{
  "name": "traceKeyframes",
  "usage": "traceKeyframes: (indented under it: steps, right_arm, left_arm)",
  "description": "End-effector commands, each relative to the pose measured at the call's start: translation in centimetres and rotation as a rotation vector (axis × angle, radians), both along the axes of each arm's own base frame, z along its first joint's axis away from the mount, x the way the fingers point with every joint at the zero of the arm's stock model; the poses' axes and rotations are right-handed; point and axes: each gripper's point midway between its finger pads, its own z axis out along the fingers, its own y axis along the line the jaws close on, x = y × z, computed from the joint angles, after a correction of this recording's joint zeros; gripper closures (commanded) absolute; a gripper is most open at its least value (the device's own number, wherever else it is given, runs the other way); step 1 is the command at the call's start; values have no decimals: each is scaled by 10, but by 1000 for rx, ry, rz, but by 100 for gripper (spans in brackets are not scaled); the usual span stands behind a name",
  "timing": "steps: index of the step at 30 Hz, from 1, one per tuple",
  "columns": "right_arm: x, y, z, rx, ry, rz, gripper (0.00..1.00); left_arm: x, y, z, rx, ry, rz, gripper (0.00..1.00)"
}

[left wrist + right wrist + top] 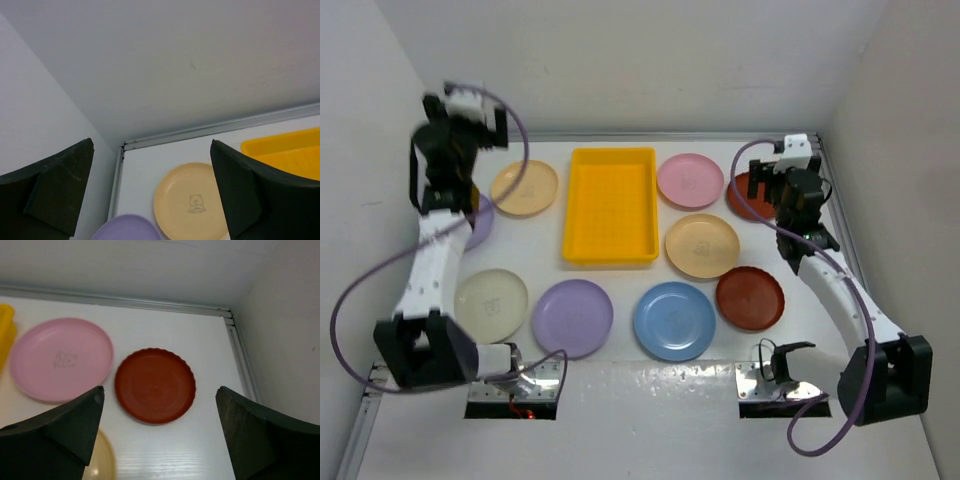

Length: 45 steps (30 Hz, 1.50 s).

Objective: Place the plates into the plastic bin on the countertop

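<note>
The yellow bin (610,205) stands empty at the back middle of the white countertop (620,270). Several plates lie flat around it: cream-yellow (525,187), lilac (572,318), pale cream (491,305), blue (674,321), pink (690,180), cream-yellow (702,245) and dark red (750,298). My left gripper (480,135) is open and empty, raised above the cream-yellow plate (192,202) and a lilac plate (127,227). My right gripper (767,195) is open and empty above a dark red plate (155,385) in the back right corner, beside the pink plate (60,357).
White walls close in the left, back and right sides. A metal rail (125,302) runs along the back edge. The bin's corner (285,150) shows at the right of the left wrist view. Cables loop from both arms.
</note>
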Motion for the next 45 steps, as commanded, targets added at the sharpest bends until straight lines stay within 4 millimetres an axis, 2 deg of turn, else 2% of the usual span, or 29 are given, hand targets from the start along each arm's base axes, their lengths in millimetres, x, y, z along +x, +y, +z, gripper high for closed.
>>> traceKeyframes:
  steps: [1,2,3,4,5,6,7,8,9,10,11,12,13,14,16,17,18,19,23,25,28,30,34,37,39,40,41,43,45]
  right_arm:
    - [13,-12,29,177,-3,-111,12]
    - [15,25,17,206,94,122,40]
    - [12,33,5,216,167,188,65]
    - [22,45,11,230,187,236,79]
    - [23,50,-1,283,283,212,81]
    - [33,53,-4,296,321,205,73]
    - [35,56,-6,307,346,207,58]
    - [39,62,-6,338,381,206,42]
    - [38,64,-22,351,435,199,38]
    - [35,76,-28,380,462,239,31]
    - [30,83,-38,381,481,252,29]
    - [31,87,-39,388,473,260,29]
    - [30,96,-39,387,464,281,29]
    - [22,102,-48,387,486,291,29]
    - [17,112,-52,389,496,309,29]
    - [13,120,-53,383,504,320,29]
    - [8,123,-58,379,527,324,29]
    - [3,135,-57,367,534,353,29]
    - [-10,141,-64,289,571,341,29]
    - [-16,143,-67,256,589,329,29]
    - [-19,143,-68,238,600,310,29]
    - [-19,151,-63,228,594,321,29]
    - [-11,149,-56,219,588,308,28]
    - [-9,152,-56,204,593,305,28]
    - [-9,153,-58,197,595,302,28]
    - [-10,153,-60,195,602,299,28]
    - [-11,153,-62,191,607,300,28]
    - [-12,153,-64,198,611,293,28]
    - [-13,152,-68,200,618,287,28]
  left_arm:
    - [56,47,-48,-163,366,134,0]
    - [60,44,-33,-186,462,86,14]
    - [69,44,-46,-198,553,30,35]
    - [75,52,-59,-229,637,-5,54]
    - [89,51,-85,-291,780,-51,68]
    - [95,59,-98,-314,833,-38,67]
    - [99,71,-110,-357,872,-20,62]
    - [107,80,-118,-364,876,-10,50]
    - [110,89,-140,-380,899,5,45]
    - [115,91,-151,-380,899,5,40]
    - [119,93,-161,-378,895,5,37]
    - [128,102,-183,-383,891,15,33]
    - [134,104,-194,-384,894,15,33]
    - [140,107,-202,-384,894,15,33]
    - [157,117,-206,-397,853,19,32]
    - [164,119,-224,-415,865,24,32]
    - [175,122,-223,-405,830,13,32]
    - [179,123,-227,-412,821,15,32]
    - [180,127,-258,-437,844,19,32]
    - [175,125,-290,-458,898,22,38]
    - [172,124,-314,-473,935,24,48]
    - [169,121,-325,-485,956,13,50]
    - [162,115,-340,-496,991,-9,53]
    - [159,112,-345,-507,1004,-20,60]
    - [155,111,-352,-510,1022,-10,74]
    - [155,112,-347,-507,1013,-11,79]
    - [152,110,-351,-520,1025,-6,90]
    - [154,110,-340,-535,1007,1,100]
    - [164,112,-312,-548,945,9,100]
